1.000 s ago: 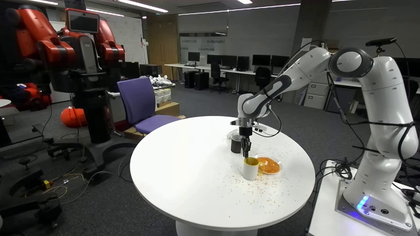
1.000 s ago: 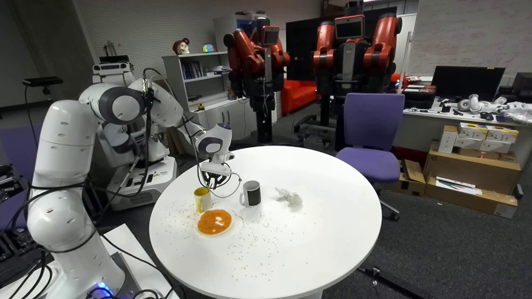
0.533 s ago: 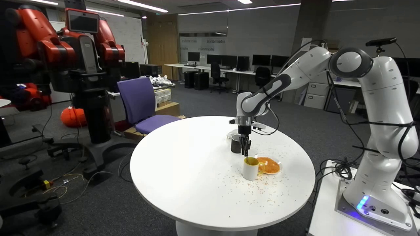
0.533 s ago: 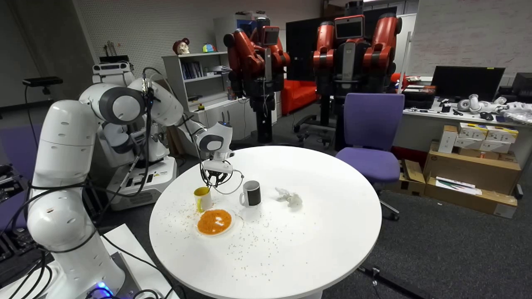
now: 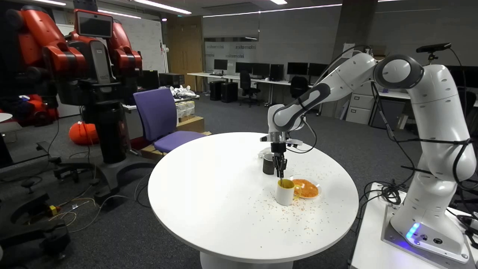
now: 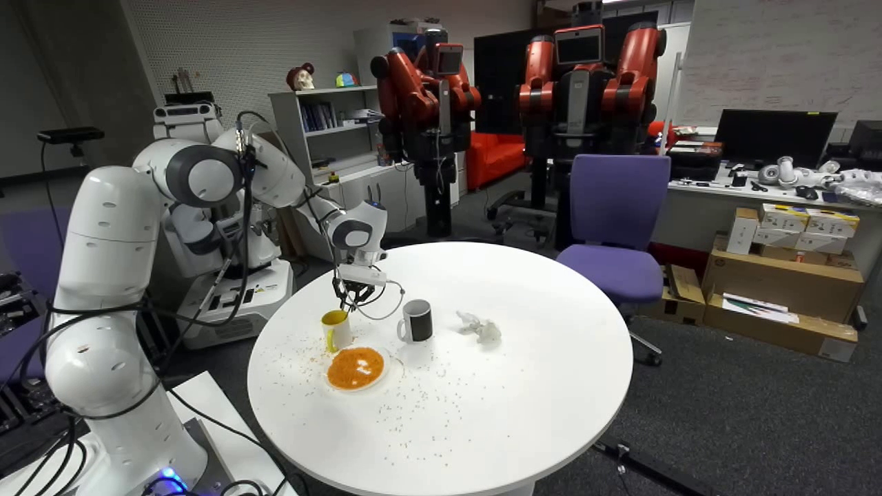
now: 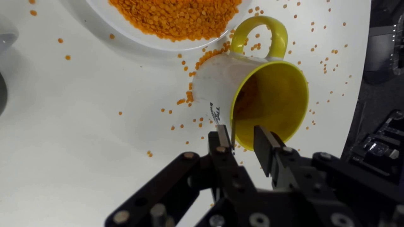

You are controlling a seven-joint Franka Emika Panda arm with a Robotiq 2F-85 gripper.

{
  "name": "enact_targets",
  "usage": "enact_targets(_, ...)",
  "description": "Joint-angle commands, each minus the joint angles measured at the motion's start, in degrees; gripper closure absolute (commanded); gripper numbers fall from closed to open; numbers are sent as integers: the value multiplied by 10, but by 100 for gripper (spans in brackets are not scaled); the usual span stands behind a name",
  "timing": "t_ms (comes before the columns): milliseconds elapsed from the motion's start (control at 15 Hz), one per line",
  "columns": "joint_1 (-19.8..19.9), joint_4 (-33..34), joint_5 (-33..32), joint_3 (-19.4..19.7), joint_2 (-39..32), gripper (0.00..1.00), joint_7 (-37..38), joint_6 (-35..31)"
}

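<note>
Slim metal utensil (image 7: pixel 233 132): stood in the yellow-lined mug (image 7: pixel 222 80), right of centre in the wrist view; its lower end was lost in the shade inside.
Tool (image 7: pixel 240 126): at the bottom of the wrist view, partly open, its two fingers on either side of the utensil's upper end. A gap showed between the utensil and the finger on the frame's right, so it had hold of nothing; whether the other finger touched the utensil could not be told.
Mug's place: upright on the round white worktop (image 5: pixel 209 194), just beside the white plate (image 7: pixel 112 19).
Orange lentils (image 7: pixel 176 19): heaped on the plate at the top of the wrist view, some inside the mug, others scattered about its base.
Black-and-white mug (image 6: pixel 418 322): just left of centre in an exterior view, near the plate.
Crumpled white scrap (image 6: pixel 482 332): lay to that mug's right in the same view.
White arm (image 5: pixel 435 142): rose at the right of an exterior view.
Purple chair (image 5: pixel 157 112): left of centre there, beyond the worktop.
</note>
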State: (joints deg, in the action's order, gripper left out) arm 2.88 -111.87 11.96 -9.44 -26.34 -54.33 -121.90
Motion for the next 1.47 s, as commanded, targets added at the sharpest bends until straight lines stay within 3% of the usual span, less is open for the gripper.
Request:
enact_targets(0, 1, 20, -12, 0, -7, 66, -14, 28)
enact_targets(133, 0, 20, -15, 1, -7, 75, -14, 28)
enact_targets(267, 0, 20, -17, 1, -7, 98, -14, 28)
enact_targets(333, 0, 20, -18, 1, -7, 100, -13, 28)
enact_targets(933, -3, 24, -21, 1, -4, 99, -13, 36)
enact_targets(1400, -24, 4, -65, 0, 29, 99, -8, 58)
